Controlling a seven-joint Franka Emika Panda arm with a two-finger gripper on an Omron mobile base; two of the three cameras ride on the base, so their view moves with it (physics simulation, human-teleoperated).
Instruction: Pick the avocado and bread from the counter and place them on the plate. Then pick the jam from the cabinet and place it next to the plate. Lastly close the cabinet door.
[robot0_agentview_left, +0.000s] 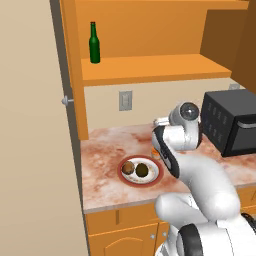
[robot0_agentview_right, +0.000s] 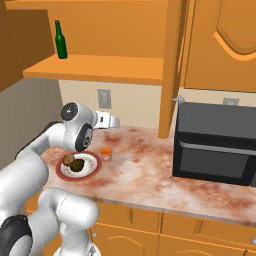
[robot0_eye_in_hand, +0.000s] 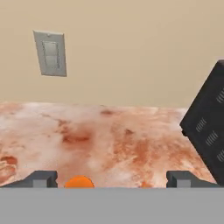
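Jam (robot0_agentview_right: 106, 153): set on counter (robot0_agentview_right: 150, 175) just right of plate (robot0_agentview_right: 92, 169) bearing avocado (robot0_agentview_right: 78, 164) and bread (robot0_agentview_right: 68, 159); gripper (robot0_eye_in_hand: 111, 178) spread, empty; cabinet (robot0_agentview_right: 172, 65) door closing judged next

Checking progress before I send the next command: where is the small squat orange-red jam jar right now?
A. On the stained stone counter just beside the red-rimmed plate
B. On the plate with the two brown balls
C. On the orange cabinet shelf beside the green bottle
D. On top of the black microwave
A: the small orange-red jam jar stands on the stained stone counter just beside the red-rimmed plate, while the green bottle is alone on the orange cabinet shelf.
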